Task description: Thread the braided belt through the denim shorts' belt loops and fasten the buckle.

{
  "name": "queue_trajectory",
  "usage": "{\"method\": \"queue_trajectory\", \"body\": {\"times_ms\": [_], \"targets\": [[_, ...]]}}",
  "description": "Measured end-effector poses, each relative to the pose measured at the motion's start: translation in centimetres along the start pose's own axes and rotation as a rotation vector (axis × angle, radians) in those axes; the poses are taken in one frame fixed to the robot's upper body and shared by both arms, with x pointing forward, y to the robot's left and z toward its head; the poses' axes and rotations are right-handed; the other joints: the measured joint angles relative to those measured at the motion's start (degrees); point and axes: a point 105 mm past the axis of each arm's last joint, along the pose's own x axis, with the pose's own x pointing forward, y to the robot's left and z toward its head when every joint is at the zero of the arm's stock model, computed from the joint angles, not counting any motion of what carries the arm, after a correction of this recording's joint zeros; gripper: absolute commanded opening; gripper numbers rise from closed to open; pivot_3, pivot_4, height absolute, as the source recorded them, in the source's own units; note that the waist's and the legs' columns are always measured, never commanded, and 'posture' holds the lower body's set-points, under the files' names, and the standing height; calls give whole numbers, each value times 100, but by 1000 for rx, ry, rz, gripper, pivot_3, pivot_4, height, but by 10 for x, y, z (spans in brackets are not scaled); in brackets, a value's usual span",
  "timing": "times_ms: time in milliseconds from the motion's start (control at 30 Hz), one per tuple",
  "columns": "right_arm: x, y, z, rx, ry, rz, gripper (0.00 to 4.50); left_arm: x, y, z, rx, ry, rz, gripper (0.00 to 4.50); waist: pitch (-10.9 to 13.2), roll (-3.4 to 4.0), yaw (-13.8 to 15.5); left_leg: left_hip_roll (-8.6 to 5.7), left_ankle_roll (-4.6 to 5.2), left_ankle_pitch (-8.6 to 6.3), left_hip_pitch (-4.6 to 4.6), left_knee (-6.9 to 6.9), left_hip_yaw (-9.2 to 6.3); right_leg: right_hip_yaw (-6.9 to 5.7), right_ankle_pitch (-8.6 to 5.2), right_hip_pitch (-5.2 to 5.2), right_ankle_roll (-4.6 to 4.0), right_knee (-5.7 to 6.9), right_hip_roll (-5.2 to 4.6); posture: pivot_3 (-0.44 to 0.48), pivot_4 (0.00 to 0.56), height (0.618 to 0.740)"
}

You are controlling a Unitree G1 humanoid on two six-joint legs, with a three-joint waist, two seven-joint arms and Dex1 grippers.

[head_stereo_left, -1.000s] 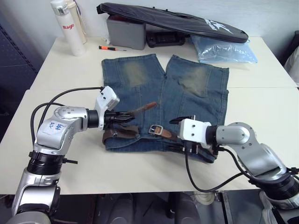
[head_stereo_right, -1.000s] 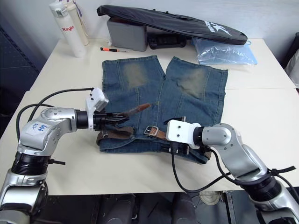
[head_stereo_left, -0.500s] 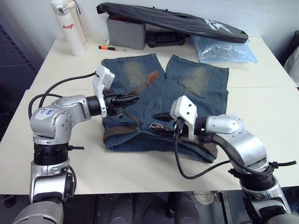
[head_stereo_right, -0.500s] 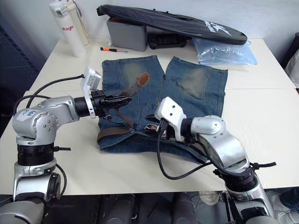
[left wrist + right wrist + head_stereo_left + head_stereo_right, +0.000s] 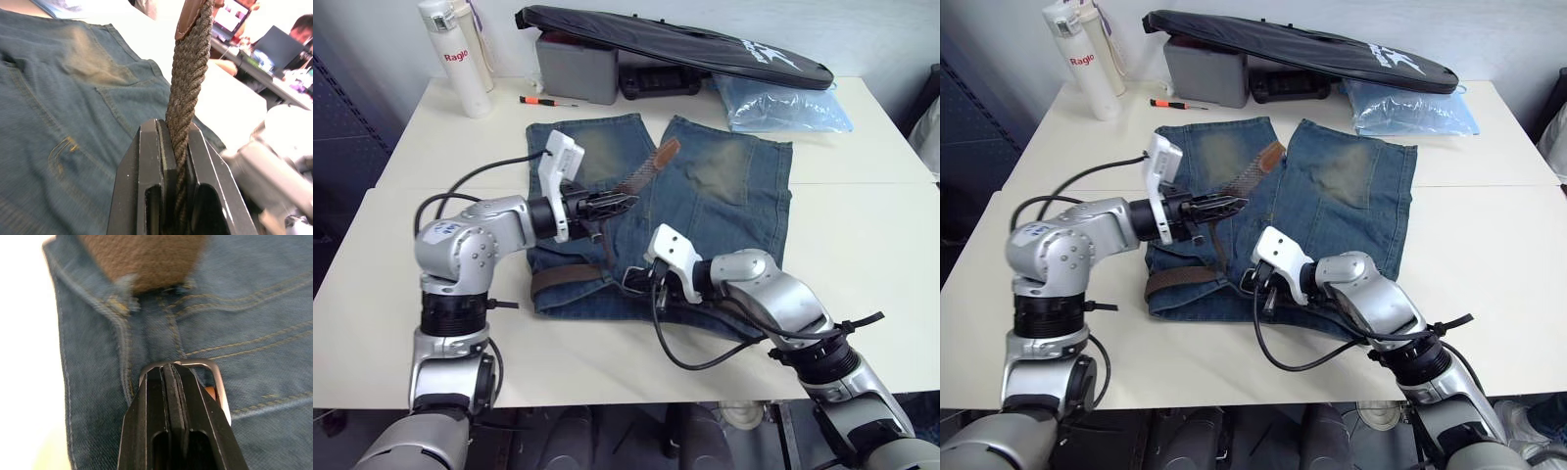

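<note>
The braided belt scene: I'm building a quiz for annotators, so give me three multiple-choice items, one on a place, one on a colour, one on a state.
1. Where does the braided belt's tip point?
A. Toward the far side of the table, over the denim shorts
B. Off the table's near edge
C. Into the white bottle

2. What colour is that tip?
A. Silver
B. Tan-brown
C. Blue

3. What is the left end effector doing?
A. Open, apart from the belt
B. Shut on the belt
C. Shut on the screwdriver

Answers: 1 A, the strap rises from the left end effector over the shorts toward the far side. 2 B, the left wrist view shows smooth brown leather. 3 B, the fingers clamp the woven strap. The right end effector is shut at the buckle.
</note>
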Motion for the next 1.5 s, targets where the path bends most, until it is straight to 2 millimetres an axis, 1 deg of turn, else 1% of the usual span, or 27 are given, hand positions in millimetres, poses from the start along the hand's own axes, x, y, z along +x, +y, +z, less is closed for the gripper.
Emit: {"method": "queue_trajectory", "body": {"times_ms": [67, 100, 167, 267, 400, 500, 600, 700, 800, 867, 900, 933, 967, 1033, 1100, 1167, 1233, 1367, 1500], "targets": [[0, 0, -1, -6, 7, -4, 89, 7, -1, 8, -2, -33, -3, 0, -1, -2, 5, 0, 0, 0, 1, 1, 0, 0, 0, 2, 0, -1, 0, 0, 150, 740], [0, -1, -2, -8, 10, -8, 89, 11, -1, 14, -7, -68, 0, 0, -1, -2, 9, 0, 0, 0, 2, 1, 0, 0, 0, 3, 0, -1, 0, 0, 150, 740], [0, -1, -2, -16, 11, -13, 89, 14, 3, 21, -34, -116, 20, 0, -2, -3, 7, 0, 0, 0, 5, 1, 0, 0, 0, 6, 0, -1, -1, 0, 150, 740], [-1, -1, -3, -20, 12, -16, 89, 16, 10, 28, -82, -179, 60, 0, -2, -3, 7, 0, 0, 0, 5, 1, -1, -1, 1, 6, 1, -2, 0, 0, 150, 740], [-1, -2, -4, -20, 15, -21, 89, 14, 14, 31, -84, -201, 89, 0, -2, -3, 13, 0, 0, 0, 5, 1, 0, -1, 1, 6, 1, -2, 0, 0, 150, 740], [-1, -1, -4, -19, 14, -25, 89, 12, 16, 30, -86, -199, 103, 0, -2, -3, 13, 0, 0, 0, 5, 1, -1, 0, 1, 7, 2, -3, 0, 0, 150, 740], [-4, -2, 1, -12, -17, -35, 89, 1, 19, 22, -48, -162, 121, 0, -2, -3, -2, 0, 0, 0, 5, -2, 0, 0, 1, 4, 1, -4, 0, 0, 150, 740], [-14, -4, 3, 19, -29, -33, 89, -9, 17, 8, 36, -63, 115, 0, -1, -2, 3, 0, 0, 0, 1, -3, 1, 0, 1, 1, 2, -6, 0, 0, 150, 740], [-32, -7, 18, -4, -72, -47, 89, -9, 13, -2, 77, -4, 97, 0, -1, -2, 45, 0, 0, 0, -2, 0, 0, 0, 3, 2, 1, -8, 0, 0, 150, 740], [-43, -8, 31, -38, -100, -56, 691, -7, 11, -3, 99, 6, 90, 0, -1, -2, 46, 1, 0, 0, -1, -1, 0, 0, 3, 1, 1, -7, 1, 0, 150, 740], [-47, -7, 34, -57, -101, -56, 1034, -6, 11, -4, 111, 16, 89, 0, -1, -2, 46, 1, 0, 0, 0, -2, 0, 0, 3, 1, 1, -8, 1, 0, 150, 740], [-51, -5, 34, -78, -89, -50, 1471, -6, 11, -5, 132, 30, 86, 0, -1, -2, 45, 1, 0, -1, 0, -4, 1, 0, 3, 1, 1, -10, 2, 0, 150, 740], [-54, -4, 33, -91, -72, -47, 1999, -6, 12, -6, 150, 41, 87, 0, -1, -2, 44, 1, 0, -1, -1, -5, 1, 0, 3, 1, 1, -11, 2, 0, 150, 740], [-59, -3, 23, -148, -15, -62, 2950, -8, 12, -8, 200, 73, 85, 0, -1, -2, 46, 1, 1, -2, -1, -5, 3, 1, 3, 0, 1, -13, 1, 0, 150, 740], [-58, -2, 12, -211, 34, -82, 2950, -12, 15, -10, 259, 112, 87, 0, -1, -2, 46, 1, 0, -2, -1, -6, 7, 2, 3, -2, 1, -13, 1, 0, 150, 740], [-51, 3, 4, -247, 49, -69, 2950, -15, 16, -10, 312, 137, 84, 0, -1, -2, 31, 1, 0, -2, -1, -7, 8, 3, 3, -3, 1, -12, 1, 0, 150, 740], [-46, 5, 0, -284, 55, -67, 2950, -16, 16, -12, 346, 162, 75, 0, -1, -2, 6, 1, 0, -1, -1, -7, 8, 3, 3, -4, 1, -13, 1, 0, 150, 740], [-36, 0, -9, -329, 80, -103, 2950, -21, 23, -14, 366, 185, 84, 0, -1, -2, 7, 1, 0, -1, -2, -7, 8, 2, 3, -4, 1, -13, 1, 0, 150, 740], [-32, -1, -9, -364, 84, -120, 2950, -23, 25, -18, 368, 198, 90, 0, -1, -2, 7, 1, 0, -2, -2, -7, 8, 2, 3, -3, 1, -13, 1, 0, 150, 740]]}}
